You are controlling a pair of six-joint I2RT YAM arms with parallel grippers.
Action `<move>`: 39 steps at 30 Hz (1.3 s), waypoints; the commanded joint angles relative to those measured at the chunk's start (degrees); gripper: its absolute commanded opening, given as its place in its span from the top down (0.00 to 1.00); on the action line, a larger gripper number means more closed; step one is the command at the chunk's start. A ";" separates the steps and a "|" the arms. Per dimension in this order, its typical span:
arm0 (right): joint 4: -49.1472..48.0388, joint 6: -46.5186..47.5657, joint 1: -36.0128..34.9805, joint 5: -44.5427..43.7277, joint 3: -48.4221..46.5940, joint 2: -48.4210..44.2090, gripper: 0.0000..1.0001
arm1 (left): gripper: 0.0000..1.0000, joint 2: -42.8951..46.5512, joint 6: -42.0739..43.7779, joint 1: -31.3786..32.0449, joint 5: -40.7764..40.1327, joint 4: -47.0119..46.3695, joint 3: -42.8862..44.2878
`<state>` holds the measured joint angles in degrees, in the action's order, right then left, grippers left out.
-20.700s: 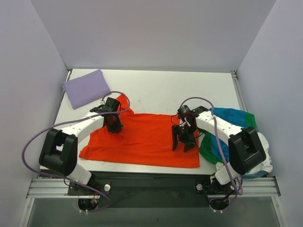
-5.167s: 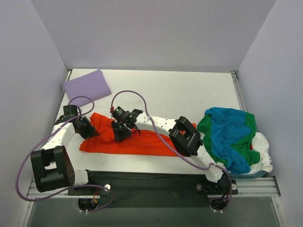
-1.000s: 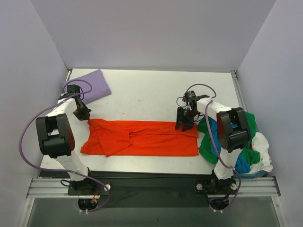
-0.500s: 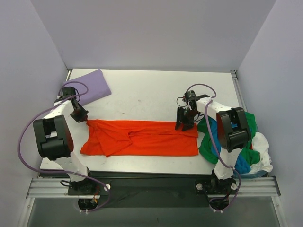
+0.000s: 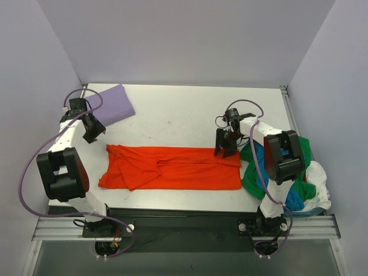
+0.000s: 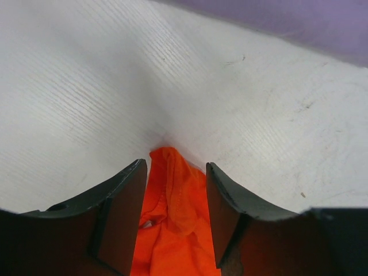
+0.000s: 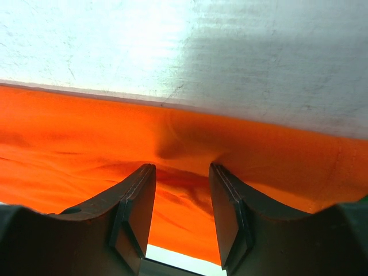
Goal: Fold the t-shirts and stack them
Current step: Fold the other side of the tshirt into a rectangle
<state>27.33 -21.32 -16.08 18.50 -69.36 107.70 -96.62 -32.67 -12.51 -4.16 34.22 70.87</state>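
Two grippers stand at opposite ends of one garment in the overhead view: a bright orange-red t-shirt, soft cloth folded into a long flat band, lies across the near half of the white table. The left gripper hangs just beyond the band's far-left corner, apart from it. The right gripper stands at the far edge near the band's right end. A lavender purple t-shirt, folded into a small rectangle, sits in the table's far-left corner, close to the left gripper. A loose heap of green, blue and white t-shirts is bunched at the table's right edge, partly behind the right arm and just beside the band's right end. From the left wrist, the left gripper has its jaws apart and holds nothing. A pointed corner of the orange-red t-shirt lies on the table below, seen in the gap between the fingers, and the lavender purple t-shirt shows as a strip along the upper right. From the right wrist, the right gripper likewise has its jaws spread, fingertips down at the orange-red t-shirt, whose cloth is slightly puckered between them. The shirt's straight far edge runs across the picture, with bare table beyond.
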 commanded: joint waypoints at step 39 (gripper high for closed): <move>4.13 4.09 -16.19 -3.21 -10.62 1.55 0.57 | 0.35 1.25 -2.76 7.15 1.70 -7.50 -15.94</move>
<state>29.08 -18.28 -33.98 18.15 -79.77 109.62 -93.78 -38.13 -4.12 0.10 28.51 54.13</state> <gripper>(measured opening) 0.428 0.644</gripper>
